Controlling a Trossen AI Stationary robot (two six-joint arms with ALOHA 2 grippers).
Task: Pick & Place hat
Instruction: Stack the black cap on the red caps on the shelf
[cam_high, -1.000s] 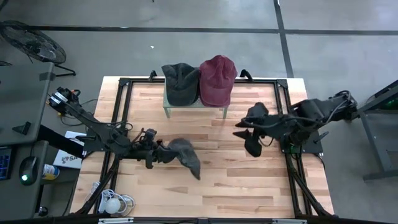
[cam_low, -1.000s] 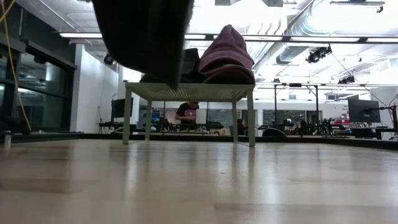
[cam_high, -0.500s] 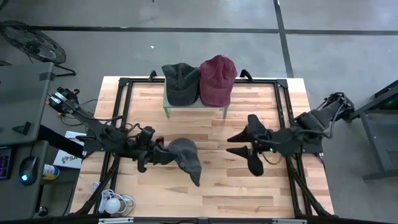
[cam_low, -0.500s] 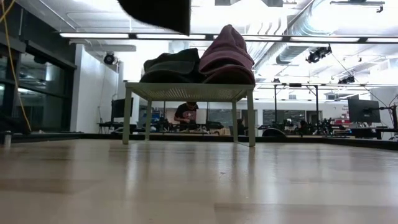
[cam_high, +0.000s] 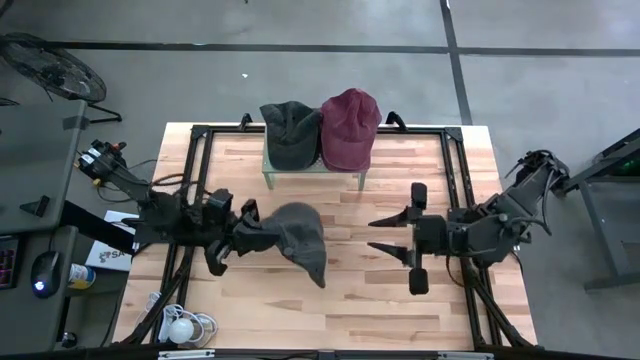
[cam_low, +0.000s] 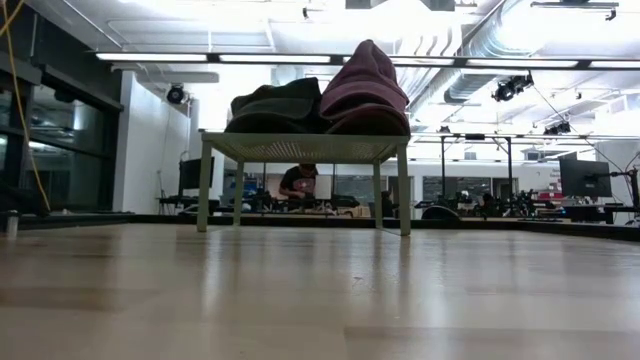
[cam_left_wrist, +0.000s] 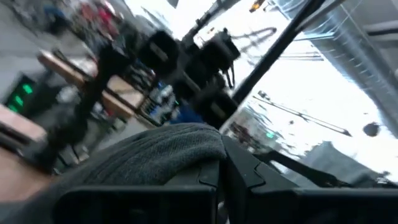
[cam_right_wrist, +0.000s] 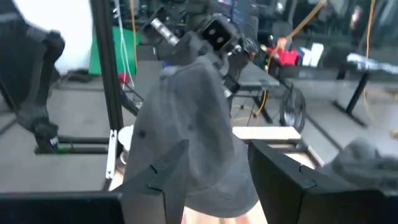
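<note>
A grey cap (cam_high: 295, 240) hangs in the air over the table's middle, held by my left gripper (cam_high: 250, 234), which is shut on it. It also shows in the right wrist view as the grey cap (cam_right_wrist: 193, 124), and it is above what the low view takes in. My right gripper (cam_high: 384, 234) is open and level, to the right of the cap with a gap between, its fingers pointing at the cap. A dark grey cap (cam_high: 289, 133) and a maroon cap (cam_high: 350, 128) rest crown-up on a small rack (cam_low: 300, 148) at the far middle. My left gripper holds the grey cap by its left-hand edge (cam_high: 262, 236), pinched between the two fingers, which come level from the table's left. The cap is lifted clear of the table and droops from the hold, its brim end (cam_high: 316, 274) toward the near right. The fingers hide the exact part.
A black frame (cam_high: 200, 135) runs round the table's edges. Bare wood lies near and to both sides of the rack. A white cable bundle (cam_high: 183, 326) sits at the near left corner. A person (cam_low: 300, 182) is in the room beyond the table.
My left gripper has risen with the grey cap, which has left the top of the low view, and has carried it slightly toward the far edge. My right arm has drawn toward the near edge and levelled out, its open fingers now pointing at the cap.
</note>
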